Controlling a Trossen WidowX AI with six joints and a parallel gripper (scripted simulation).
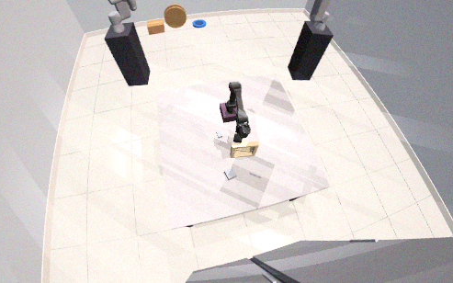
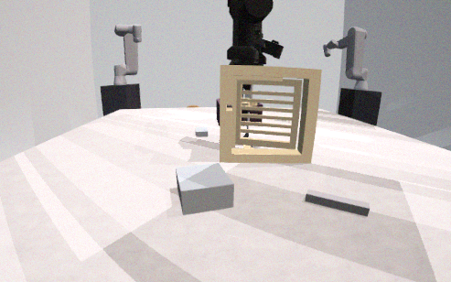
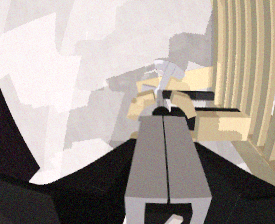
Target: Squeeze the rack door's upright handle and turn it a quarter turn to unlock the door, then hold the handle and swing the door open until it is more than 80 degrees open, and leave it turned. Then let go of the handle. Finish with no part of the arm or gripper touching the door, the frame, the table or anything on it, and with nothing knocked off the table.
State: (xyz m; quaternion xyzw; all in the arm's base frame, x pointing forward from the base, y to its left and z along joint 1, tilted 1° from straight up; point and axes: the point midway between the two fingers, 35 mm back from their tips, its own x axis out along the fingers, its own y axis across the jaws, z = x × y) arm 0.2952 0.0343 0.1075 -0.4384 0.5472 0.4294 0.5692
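Note:
The tan rack frame stands upright on the table. Its slatted door looks slightly ajar, its left side in the exterior view set back from the frame. My gripper reaches down behind the frame, on the handle side, and is shut on the upright handle. Tan handle parts show on both sides of the fingertips in the wrist view. The fingers hide most of the handle, so how far it is turned cannot be told exactly. In the exterior view the frame and door mostly hide the gripper.
A grey block and a thin dark bar lie in front of the frame. A small grey block lies behind it, to the side. A dark purple box is near the arm's base.

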